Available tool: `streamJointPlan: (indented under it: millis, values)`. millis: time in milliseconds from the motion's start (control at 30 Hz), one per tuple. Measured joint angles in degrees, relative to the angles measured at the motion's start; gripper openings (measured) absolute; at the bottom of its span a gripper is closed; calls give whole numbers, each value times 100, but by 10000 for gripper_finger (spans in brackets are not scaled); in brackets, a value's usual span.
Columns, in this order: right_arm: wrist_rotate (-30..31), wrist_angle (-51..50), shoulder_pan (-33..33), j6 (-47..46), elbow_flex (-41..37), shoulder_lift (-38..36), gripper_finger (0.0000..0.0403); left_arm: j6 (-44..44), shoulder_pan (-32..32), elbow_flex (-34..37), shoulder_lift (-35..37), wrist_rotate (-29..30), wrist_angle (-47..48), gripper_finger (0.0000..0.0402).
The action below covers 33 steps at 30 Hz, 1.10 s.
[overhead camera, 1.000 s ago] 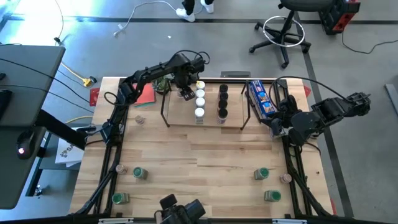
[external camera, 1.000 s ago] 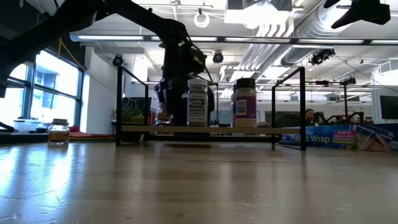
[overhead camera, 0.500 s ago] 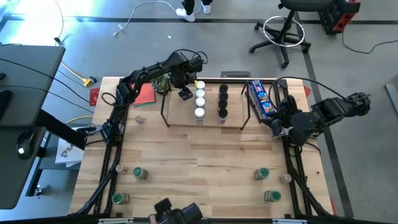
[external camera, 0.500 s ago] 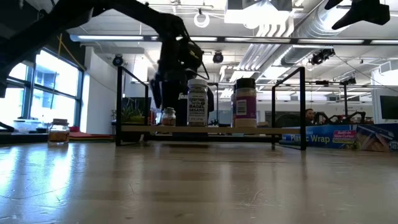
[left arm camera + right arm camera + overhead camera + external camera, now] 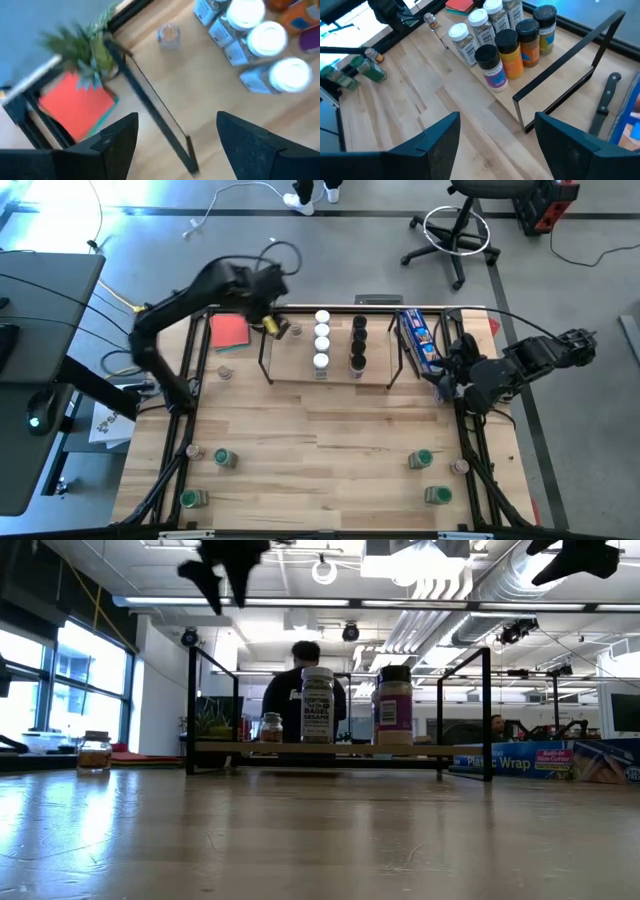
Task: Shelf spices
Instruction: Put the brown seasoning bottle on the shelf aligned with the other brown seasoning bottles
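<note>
The shelf [image 5: 300,368] is a light-wood rack in a black wire frame at the table's far middle. A row of white-lidded jars [image 5: 322,340] and a row of black-lidded jars [image 5: 358,345] stand on it. A small jar [image 5: 168,35] stands on the shelf's far left part; it also shows in the low view [image 5: 270,727]. My left gripper [image 5: 175,132] is open and empty, high above the shelf's left end [image 5: 225,565]. My right gripper [image 5: 495,132] is open and empty at the table's right, beside the shelf.
Green-lidded jars [image 5: 225,458] [image 5: 190,498] [image 5: 422,458] [image 5: 437,495] and small jars [image 5: 225,373] [image 5: 458,467] stand loose on the table. A long blue box [image 5: 418,340] lies right of the shelf. A red pad [image 5: 230,330] and a plant [image 5: 90,47] are at the far left.
My left gripper has left the small jar standing on the shelf's far left part. It has risen well above the shelf and gone toward the table's left edge. The jar has stayed upright where it was set.
</note>
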<state>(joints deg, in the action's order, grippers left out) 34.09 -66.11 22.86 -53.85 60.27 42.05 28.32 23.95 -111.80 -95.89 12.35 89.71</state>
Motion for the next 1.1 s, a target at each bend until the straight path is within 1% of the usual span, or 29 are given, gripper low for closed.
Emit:
streamJointPlan:
  millis: [100, 200, 333, 433, 500, 633, 733, 800, 933, 1100]
  values:
    - [-1, 0, 2, 264, 0, -52, 249, 653, -202, 861, 698, -221, 29, 264]
    - [1, -1, 2, 466, 0, -108, 249, 1320, -254, 1978, 1316, -567, 38, 264]
    - [2, 0, -1, 486, 0, -175, 249, 2046, -300, 3153, 2058, -541, 61, 264]
    - [2, 1, -1, 486, 0, -176, 249, 2153, -254, 3795, 2321, -405, 13, 264]
    - [2, 35, -1, 474, 0, -176, 249, 1650, -254, 4133, 2397, -366, -78, 264]
    - [43, 89, -1, 425, 0, -172, 249, -213, -256, 4676, 2355, -407, -492, 264]
    - [45, 87, -1, 235, 0, -170, 249, -1174, -197, 5047, 2279, -368, -723, 264]
    - [44, 89, -3, 110, 0, -168, 249, -1550, -77, 5286, 2192, -370, -742, 264]
    - [44, 90, -5, -188, 0, -161, 249, -1827, 190, 5751, 2060, -392, -865, 264]
    - [44, 94, -7, -531, 0, -159, 249, -2160, 494, 6139, 2045, -447, -1453, 264]
